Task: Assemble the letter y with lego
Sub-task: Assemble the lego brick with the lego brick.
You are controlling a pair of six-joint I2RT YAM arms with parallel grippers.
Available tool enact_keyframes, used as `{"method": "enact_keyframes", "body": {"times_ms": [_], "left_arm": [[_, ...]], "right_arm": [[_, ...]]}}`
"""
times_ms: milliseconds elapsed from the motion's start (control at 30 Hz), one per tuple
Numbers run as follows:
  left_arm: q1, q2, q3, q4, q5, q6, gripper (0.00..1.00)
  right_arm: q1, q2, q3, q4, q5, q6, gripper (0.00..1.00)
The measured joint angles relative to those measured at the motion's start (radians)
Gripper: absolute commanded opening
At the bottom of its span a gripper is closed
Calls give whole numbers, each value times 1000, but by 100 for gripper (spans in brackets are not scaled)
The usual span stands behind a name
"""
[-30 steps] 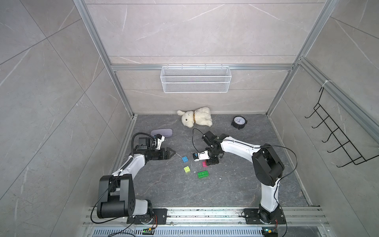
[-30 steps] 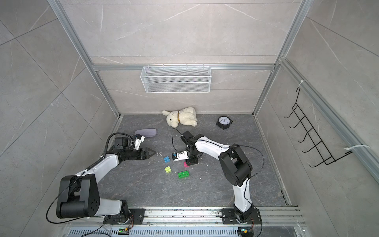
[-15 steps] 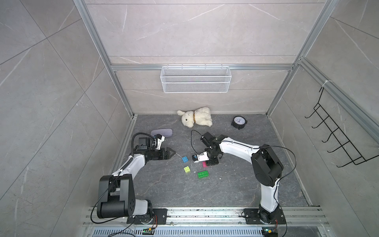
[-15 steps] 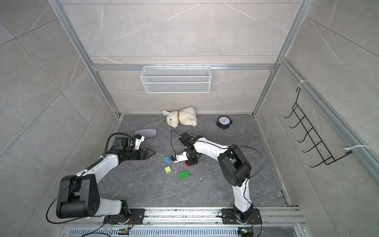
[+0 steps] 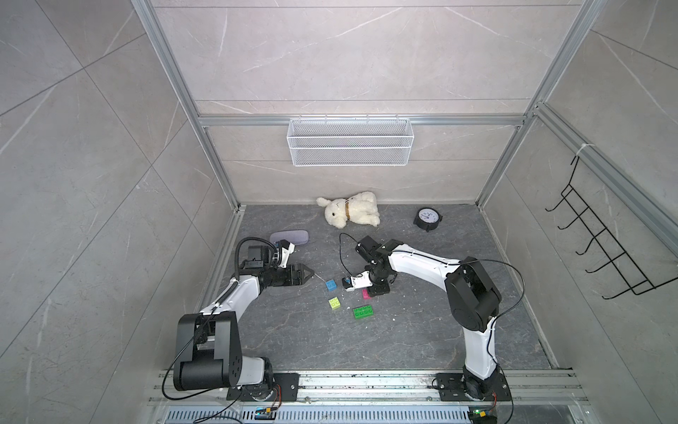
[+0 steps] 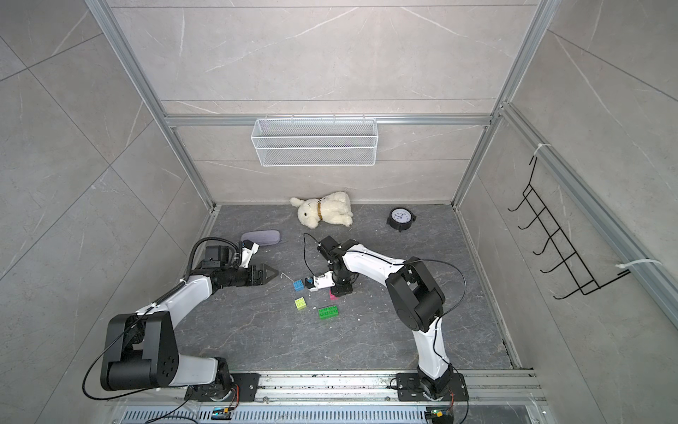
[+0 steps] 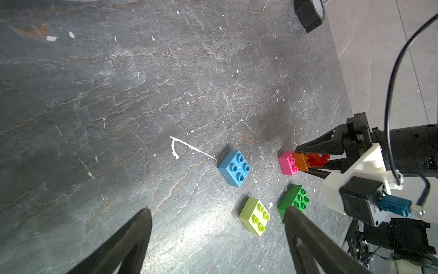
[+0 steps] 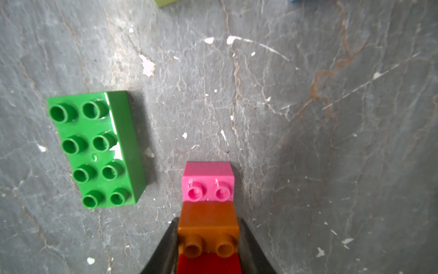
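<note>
My right gripper (image 8: 208, 227) is shut on a stepped stack of lego: a red brick (image 7: 317, 160), an orange brick (image 8: 208, 220) and a pink brick (image 8: 208, 181). The pink end is down at the floor (image 5: 365, 293). The long green brick (image 8: 97, 149) lies flat beside the stack. A blue brick (image 5: 331, 285) and a yellow-green brick (image 5: 334, 303) lie loose to the left of it. My left gripper (image 7: 217, 210) is open and holds nothing, hovering left of the blue brick (image 5: 310, 273). No whole letter y is in view.
A white plush rabbit (image 5: 350, 213) and a black clock (image 5: 427, 219) lie by the back wall. A pale purple case (image 5: 290, 237) sits behind my left arm. A wire basket (image 5: 348, 147) hangs on the back wall. A hook rack (image 5: 601, 249) hangs on the right wall.
My right arm has hardly moved with the stack in its grip. The left arm and the loose bricks have not moved.
</note>
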Motion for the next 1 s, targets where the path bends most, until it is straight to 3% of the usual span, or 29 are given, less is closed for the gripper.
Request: {"method": "enact_keyframes", "body": {"times_ms": [367,800,1000], "left_arm": [[0,0,0,0,0,0,90],[0,0,0,0,0,0,90],[0,0,0,0,0,0,91]], "right_arm": [[10,35,56,-52,27,22,20],[10,65,126,-67,37,52,48],[10,15,135,-64,42,71,53]]}}
